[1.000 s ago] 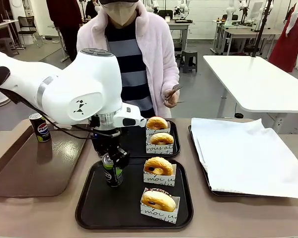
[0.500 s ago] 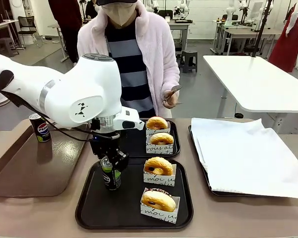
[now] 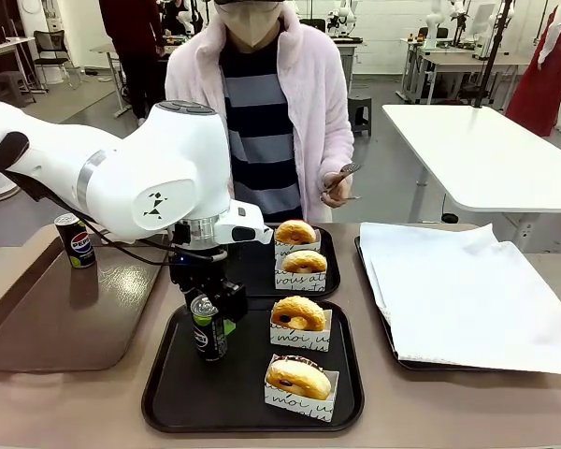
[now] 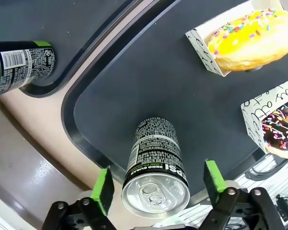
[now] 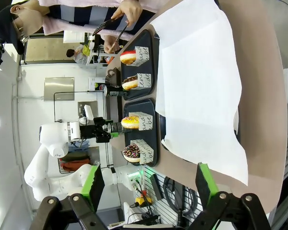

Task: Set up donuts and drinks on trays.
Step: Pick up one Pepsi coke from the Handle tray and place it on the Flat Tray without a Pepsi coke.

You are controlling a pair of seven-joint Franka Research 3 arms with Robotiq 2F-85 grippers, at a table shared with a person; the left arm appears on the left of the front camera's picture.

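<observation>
On the near black tray (image 3: 178, 393) a dark soda can (image 3: 207, 329) stands upright at its left side. My left gripper (image 3: 208, 313) is open around it. In the left wrist view the green pads (image 4: 103, 188) stand clear of the can (image 4: 156, 160) on both sides. Two sleeved donuts, a yellow one (image 4: 249, 40) and a chocolate one (image 4: 281, 129), share that tray. The far black tray (image 3: 329, 281) holds two more donuts (image 3: 305, 262) and a second can (image 4: 19, 67). Over the table's right end my right gripper (image 5: 150, 187) is open and holds nothing.
A third can (image 3: 72, 240) stands on the brown glossy tray (image 3: 37, 327) at the left. A tray lined with white paper (image 3: 467, 290) lies at the right. The person stands at the far side holding tongs (image 3: 341, 176) above the far tray.
My left gripper has opened and let go of the can, which now stands on the near tray. The person has shifted a little to the right with the tongs.
</observation>
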